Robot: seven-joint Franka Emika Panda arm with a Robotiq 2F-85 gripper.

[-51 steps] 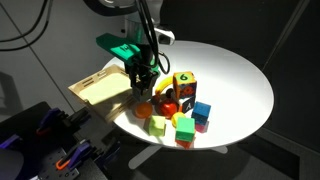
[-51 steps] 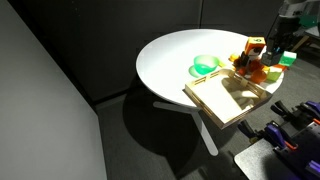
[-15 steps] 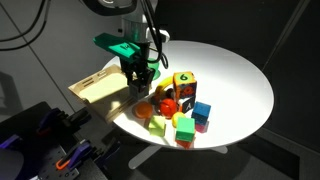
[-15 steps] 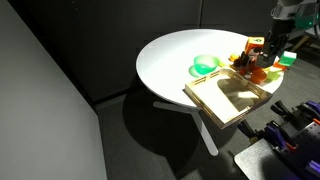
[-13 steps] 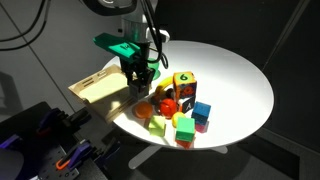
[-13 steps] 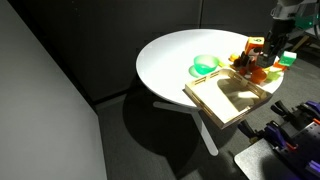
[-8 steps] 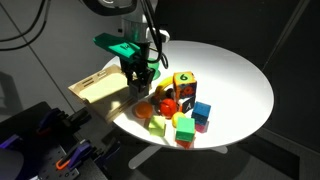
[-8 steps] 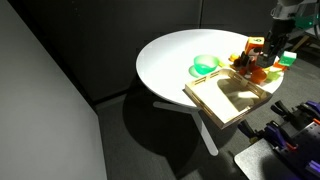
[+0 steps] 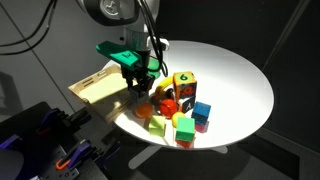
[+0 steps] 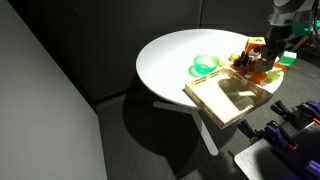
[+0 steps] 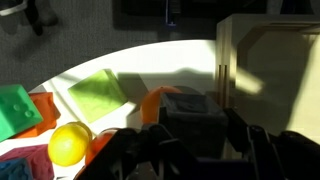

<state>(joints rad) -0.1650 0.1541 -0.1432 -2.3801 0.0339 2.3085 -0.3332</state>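
Hovers with the gripper (image 9: 140, 86) pointing straight down, low over the white round table (image 9: 240, 70), at the edge of a heap of toy blocks. Clamped, jaws drawn in, on what looks like a dark block (image 11: 155, 102) — hard to be sure in the wrist view, with most of it in shadow between the dark fingers (image 11: 125, 150). Placed, in both exterior views, just beside a corner of the wooden tray (image 9: 95, 88) and not inside it.

Behind the gripper, a green bowl (image 9: 115, 47), resting on the table next to the tray's far side. Toward the table's middle, a yellow block marked 6 (image 9: 184, 82) standing on top of other pieces, with a blue block (image 9: 202, 110) beside it and a green block (image 9: 184, 132) lower down at the near end of the heap.

In the wrist view, to one side of the held piece: a flat light-green block (image 11: 98, 95), a yellow ball (image 11: 68, 143) near it, and a darker green block (image 11: 15, 108) at the picture's edge. On the opposite side — only pale tray wood, partly in shade.
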